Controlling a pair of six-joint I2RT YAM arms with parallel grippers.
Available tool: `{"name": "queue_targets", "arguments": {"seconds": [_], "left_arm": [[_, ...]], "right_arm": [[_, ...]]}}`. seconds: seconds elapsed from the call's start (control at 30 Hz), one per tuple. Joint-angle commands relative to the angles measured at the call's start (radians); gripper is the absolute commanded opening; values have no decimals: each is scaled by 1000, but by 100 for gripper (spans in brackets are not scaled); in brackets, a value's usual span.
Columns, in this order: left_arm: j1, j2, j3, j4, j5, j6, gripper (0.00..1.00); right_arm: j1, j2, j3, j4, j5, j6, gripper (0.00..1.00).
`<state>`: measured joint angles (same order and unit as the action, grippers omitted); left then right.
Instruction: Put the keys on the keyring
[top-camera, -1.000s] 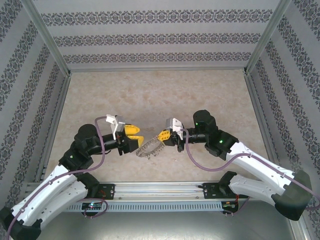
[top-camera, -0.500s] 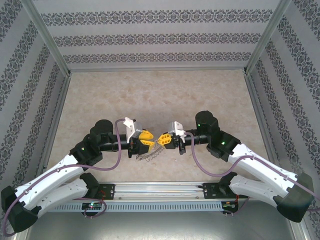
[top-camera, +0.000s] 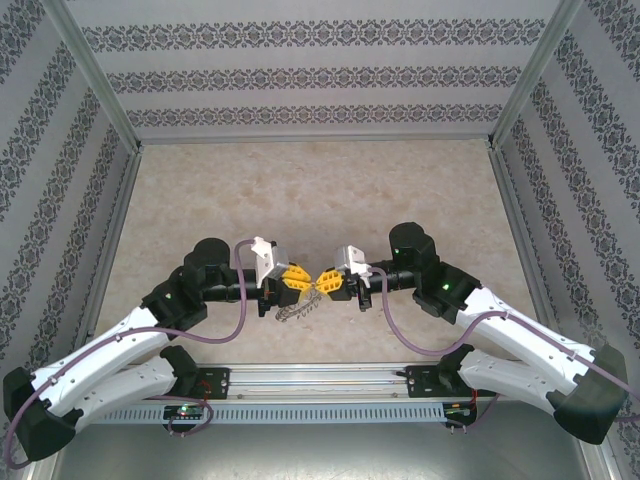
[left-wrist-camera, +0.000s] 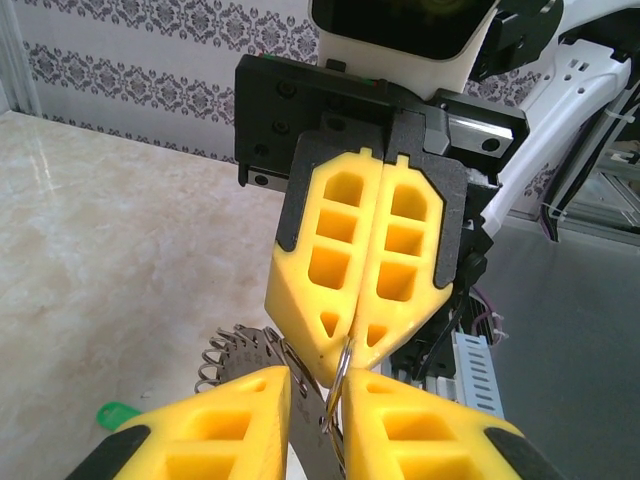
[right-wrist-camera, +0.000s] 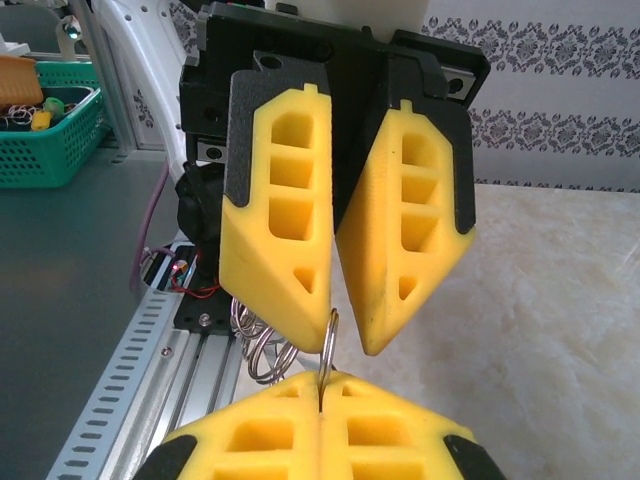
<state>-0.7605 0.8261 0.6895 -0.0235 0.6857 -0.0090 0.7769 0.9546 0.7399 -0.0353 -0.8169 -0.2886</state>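
Patterned wallpaper closes three sides of a beige marbled table. In the overhead view two white arms reach in from the lower corners of the frame and meet tip to tip just below its centre.

Left gripper: its yellow fingers stand a narrow gap apart, and flat grey metal of the keyring fills that gap, and the jaws are still closing onto the ring.

Right gripper: the jaws are fully together, the two yellow fingers meeting along one seam. One thin wire loop of the ring's fringe is pinched at that seam. The loop stands on edge, exactly where the two grippers' tips face each other.

Seen from above, the rest of the keyring hangs just under the meeting point, slightly left of it, its small loops dangling. Whether they touch the table cannot be told.

A key with a green head lies flat on the table at the lower left of the left wrist view, apart from ring and fingers; its stem is cut off by the finger.

A green basket of small parts sits at the upper left of the right wrist view.
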Motion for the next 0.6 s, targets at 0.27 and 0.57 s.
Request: {"name": "queue_targets", "arguments": {"seconds": [0.27,0.57], "left_arm": [[-36,48,66,-80,32,76,0],[-81,-8,74,-166,-69,227,0]], "right_arm": [[16,-14,42,10,-28,-38,0],[56,-36,28,-17,114,-64,6]]}}
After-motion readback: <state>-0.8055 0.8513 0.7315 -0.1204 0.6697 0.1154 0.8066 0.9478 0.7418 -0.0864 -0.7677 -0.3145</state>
